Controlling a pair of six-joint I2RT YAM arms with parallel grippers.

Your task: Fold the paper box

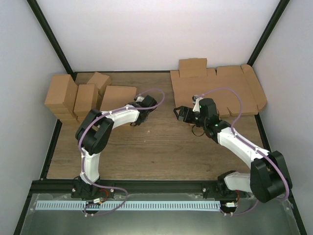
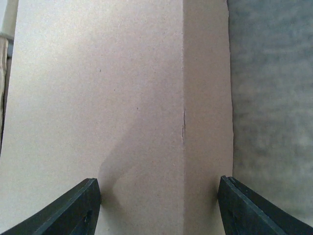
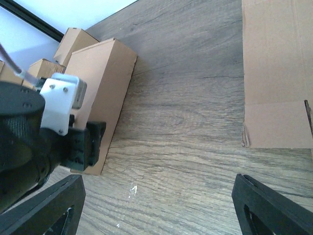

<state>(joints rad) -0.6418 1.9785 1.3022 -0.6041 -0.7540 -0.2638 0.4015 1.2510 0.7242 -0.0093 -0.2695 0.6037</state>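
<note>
While left tool (image 2: 159,191) stands spread, paper box (image 2: 107,98) sits close ahead of it, folded.
Box face and one folded edge fill the span between its fingers (image 2: 73,210); contact cannot be told. Right tool (image 3: 159,188): fingers wide apart above wood-grain worktop (image 3: 195,98), flat cardboard sheet (image 3: 279,73) ahead to its right, paper box ahead-left.
</note>
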